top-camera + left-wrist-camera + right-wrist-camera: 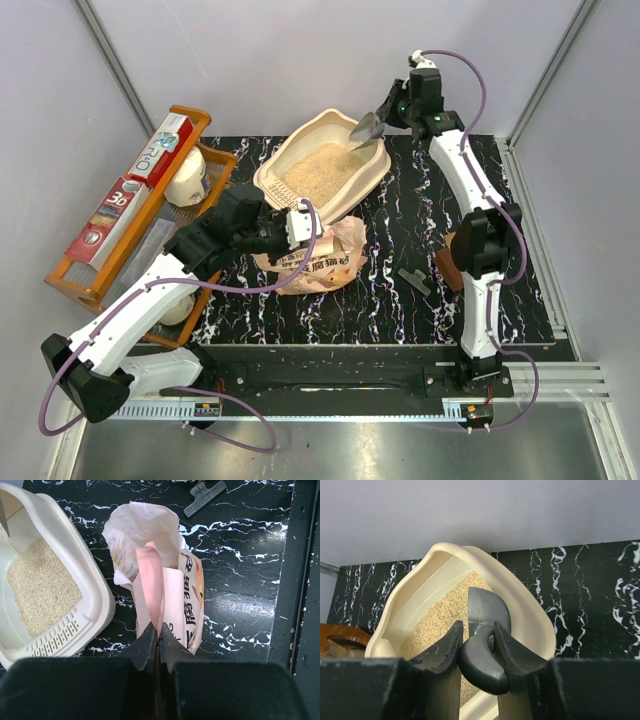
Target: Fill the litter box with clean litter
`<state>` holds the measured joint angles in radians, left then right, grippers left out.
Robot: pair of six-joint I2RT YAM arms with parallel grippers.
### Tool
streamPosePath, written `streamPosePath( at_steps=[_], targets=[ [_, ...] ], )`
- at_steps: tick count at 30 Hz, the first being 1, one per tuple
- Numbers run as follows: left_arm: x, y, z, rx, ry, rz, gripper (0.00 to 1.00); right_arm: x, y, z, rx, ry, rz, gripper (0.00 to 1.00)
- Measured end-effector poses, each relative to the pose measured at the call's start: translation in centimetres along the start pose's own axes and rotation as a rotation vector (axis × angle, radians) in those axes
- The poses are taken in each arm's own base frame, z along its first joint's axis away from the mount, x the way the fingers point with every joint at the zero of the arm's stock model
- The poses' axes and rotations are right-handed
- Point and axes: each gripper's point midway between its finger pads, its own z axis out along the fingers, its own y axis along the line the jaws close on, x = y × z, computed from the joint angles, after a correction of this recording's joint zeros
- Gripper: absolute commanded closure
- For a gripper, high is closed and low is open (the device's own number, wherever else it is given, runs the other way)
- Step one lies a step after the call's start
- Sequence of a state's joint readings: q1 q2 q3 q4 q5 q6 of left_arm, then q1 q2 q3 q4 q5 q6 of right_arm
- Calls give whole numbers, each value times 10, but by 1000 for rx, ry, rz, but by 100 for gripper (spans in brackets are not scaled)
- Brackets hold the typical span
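Right gripper (479,630) is clamped tight on the handle of a grey scoop (486,611), fingers squeezing it from both sides, and the blade hangs tipped over the far end of the litter box (522,602). From the top camera, that scoop (366,127) sits above the box's high peaked rim (290,145), at the back of the black marbled table (500,250). Inside, the clean litter (318,172) lies in a pale sandy layer across the floor of the tray; the left wrist view shows it (40,590) reaching the slotted near lip. Down at the front, the left gripper (157,628) is pinched shut on a fold of the pink bag (175,595), which stands upright with its mouth gaping, just beside the near wall of the box (95,595). 1 grey clip (412,281) lies flat on the table, right of the bag and apart from it. The orange wooden rack (85,290) stands on the left, holding cartons.
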<state>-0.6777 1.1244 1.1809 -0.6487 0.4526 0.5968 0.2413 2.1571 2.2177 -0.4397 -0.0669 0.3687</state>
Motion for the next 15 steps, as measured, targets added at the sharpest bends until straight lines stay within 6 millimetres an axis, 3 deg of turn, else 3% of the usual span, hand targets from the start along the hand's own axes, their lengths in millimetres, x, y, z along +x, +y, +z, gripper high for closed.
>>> streamPosePath(
  at_steps=[7,15],
  targets=[
    [0,0,0,0,0,-3,100,39,26,31,-41,53,-63,100],
    [0,0,0,-1,0,-3,100,62,75,22,-175,95,-214,100]
  ],
)
